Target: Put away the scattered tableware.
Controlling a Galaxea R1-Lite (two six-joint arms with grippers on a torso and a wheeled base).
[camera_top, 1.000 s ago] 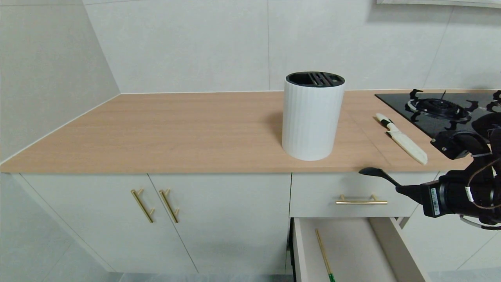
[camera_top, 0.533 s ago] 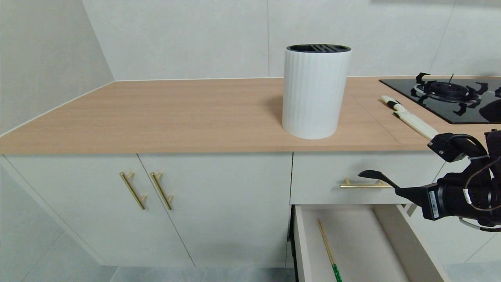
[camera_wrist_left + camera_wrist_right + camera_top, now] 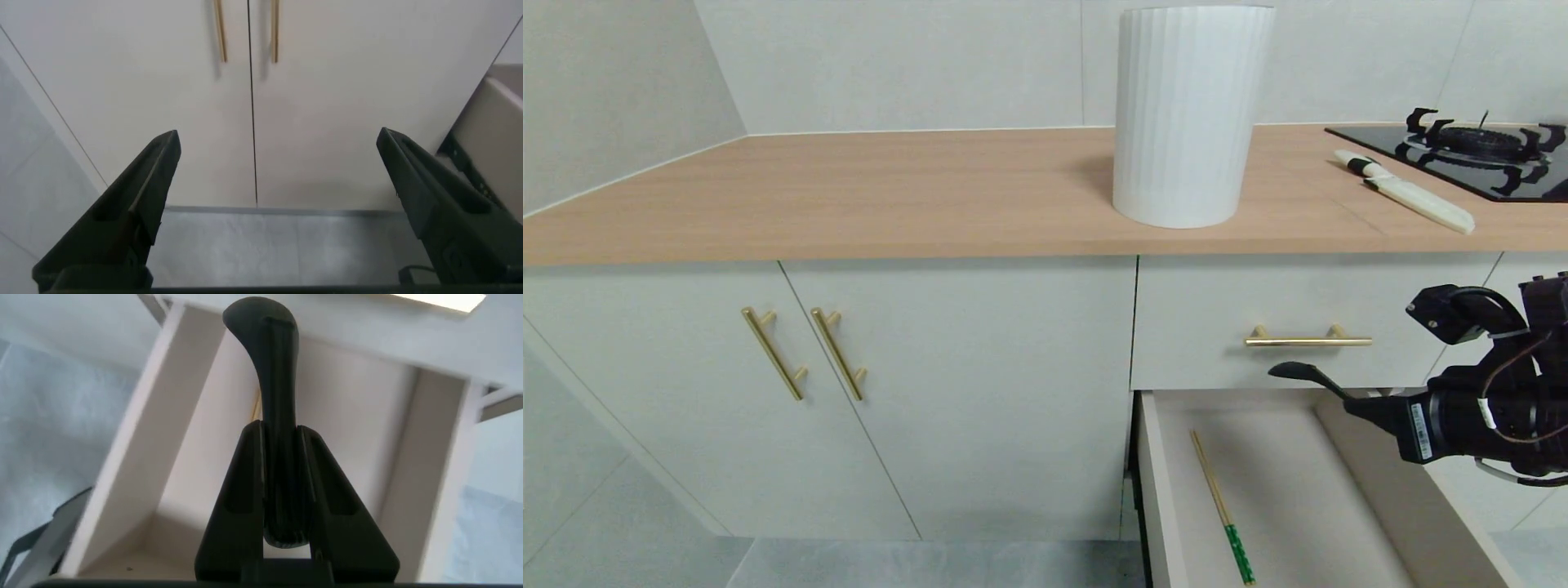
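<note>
Black smooth spoon (image 3: 1303,374): oval bowl, slim curved handle. The right gripper (image 3: 278,453) pinches it by the handle, with fingers (image 3: 237,482) pressed tight on both sides. The bowl end sticks out past the fingertips, above the open drawer (image 3: 1388,498) and not touching it.

Drawer is a matte off-white box with a flat floor. A pair of wooden chopsticks (image 3: 1221,510) with green ends lies along the floor near the left wall.

Left gripper (image 3: 282,196): dark wedge-shaped fingers (image 3: 143,200) spread wide with nothing between them, facing the flat pale cabinet doors (image 3: 245,106).

The wood-grain countertop (image 3: 890,188) carries a white ribbed cylindrical knife block (image 3: 1183,114). To its right and apart, a cream-bladed knife (image 3: 1409,196) lies flat beside the glossy black hob (image 3: 1462,167). There is a brass bar handle (image 3: 1308,340) on the closed drawer front above.
</note>
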